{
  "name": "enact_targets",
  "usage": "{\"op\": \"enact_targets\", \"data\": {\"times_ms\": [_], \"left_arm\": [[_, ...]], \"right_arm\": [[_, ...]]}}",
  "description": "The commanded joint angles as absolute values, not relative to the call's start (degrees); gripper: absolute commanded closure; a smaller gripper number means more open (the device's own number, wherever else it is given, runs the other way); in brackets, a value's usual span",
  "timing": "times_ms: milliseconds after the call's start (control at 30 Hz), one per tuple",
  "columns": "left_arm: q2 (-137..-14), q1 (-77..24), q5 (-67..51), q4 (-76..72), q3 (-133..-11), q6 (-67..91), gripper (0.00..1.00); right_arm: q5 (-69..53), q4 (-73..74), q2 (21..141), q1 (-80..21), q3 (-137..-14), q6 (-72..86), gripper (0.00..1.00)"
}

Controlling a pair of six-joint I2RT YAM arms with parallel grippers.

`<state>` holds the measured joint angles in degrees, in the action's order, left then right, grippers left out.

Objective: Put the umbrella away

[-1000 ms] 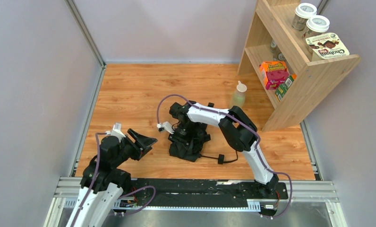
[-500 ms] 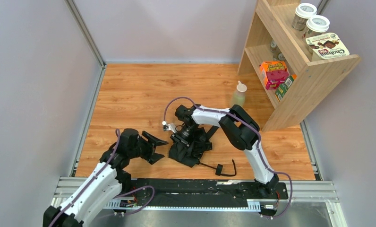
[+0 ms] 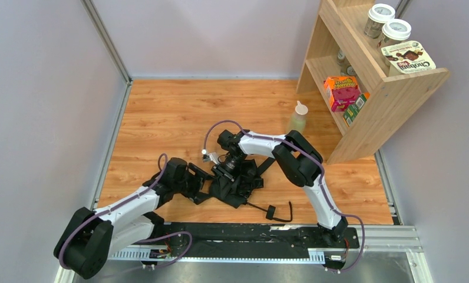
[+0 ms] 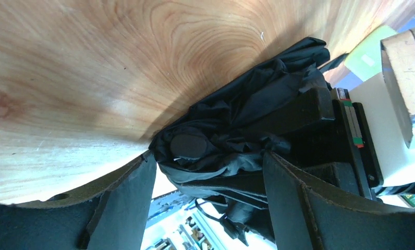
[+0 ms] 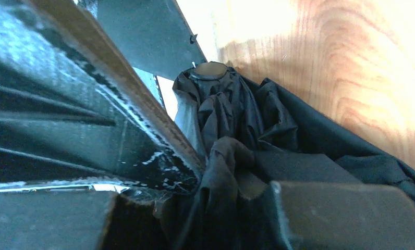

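Top view shows the right gripper [image 3: 225, 167] clamped on the umbrella [image 3: 237, 184], the left gripper [image 3: 204, 184] open at its 9 o'clock end, bundling underway; next, close left.

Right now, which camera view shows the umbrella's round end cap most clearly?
The left wrist view: the round end cap faces the camera, unobstructed, between the left pincer fingers. The right wrist view shows it edge-on, at the top of the bunched fabric. The top external view shows only a crumpled black umbrella.
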<state>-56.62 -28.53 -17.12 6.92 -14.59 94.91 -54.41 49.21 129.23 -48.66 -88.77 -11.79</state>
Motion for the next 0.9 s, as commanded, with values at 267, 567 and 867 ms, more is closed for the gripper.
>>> {"op": "enact_targets", "data": {"times_ms": [267, 567, 867], "left_arm": [[-68.52, -36.74, -7.39, 0.37, -13.37, 102.13, 0.21], [-78.66, -41.39, 3.41, -12.13, -8.44, 101.52, 0.52], [-80.50, -43.50, 8.26, -14.06, -5.27, 99.76, 0.79]], "right_arm": [[-36.21, 31.47, 135.71, -48.95, -88.16, -21.71, 1.00], [-37.53, 28.57, 133.33, -50.10, -87.01, -23.29, 1.00], [-27.27, 24.17, 127.37, -50.01, -84.29, -14.87, 0.44]]}}
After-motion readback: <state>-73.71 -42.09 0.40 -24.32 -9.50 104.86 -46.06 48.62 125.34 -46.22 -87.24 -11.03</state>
